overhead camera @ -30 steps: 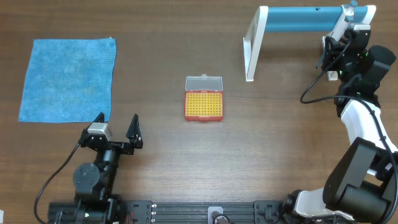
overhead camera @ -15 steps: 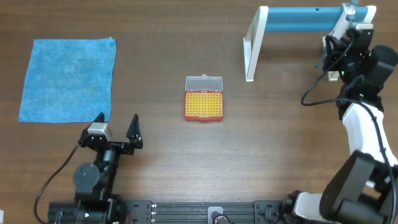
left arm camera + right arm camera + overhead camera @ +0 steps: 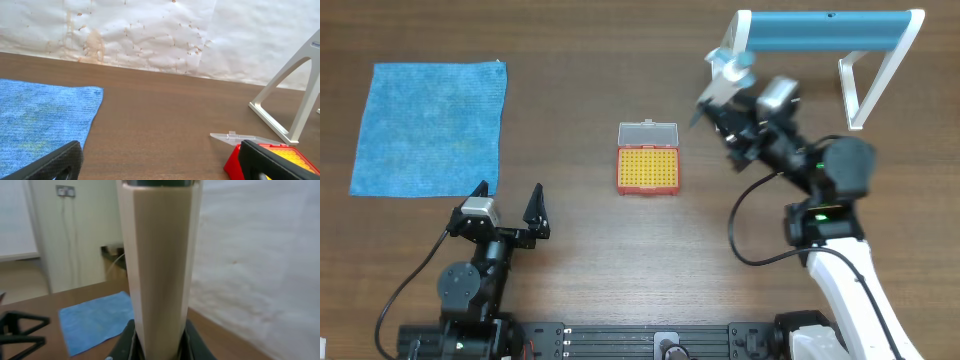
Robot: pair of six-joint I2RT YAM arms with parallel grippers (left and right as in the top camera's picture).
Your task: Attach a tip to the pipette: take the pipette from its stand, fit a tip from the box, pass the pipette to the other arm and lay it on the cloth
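Observation:
My right gripper (image 3: 732, 108) is shut on the pipette (image 3: 727, 68), held in the air to the right of the tip box and over the stand's left leg. In the right wrist view the pipette's cream body (image 3: 160, 265) stands upright between the fingers (image 3: 129, 341). The tip box (image 3: 648, 170), red with yellow tips and a clear lid folded back, sits mid-table. The blue cloth (image 3: 430, 128) lies flat at the far left. My left gripper (image 3: 510, 205) rests open near the front left, below the cloth, holding nothing.
The white and blue pipette stand (image 3: 820, 30) spans the back right, its leg (image 3: 295, 105) visible beyond the tip box (image 3: 282, 156). The cloth (image 3: 40, 120) lies close ahead of the left gripper (image 3: 160, 172). Bare wood lies between cloth and box.
The right arm has swung left from the stand's right end, carrying the pipette off the stand toward the tip box. The left arm has not moved.

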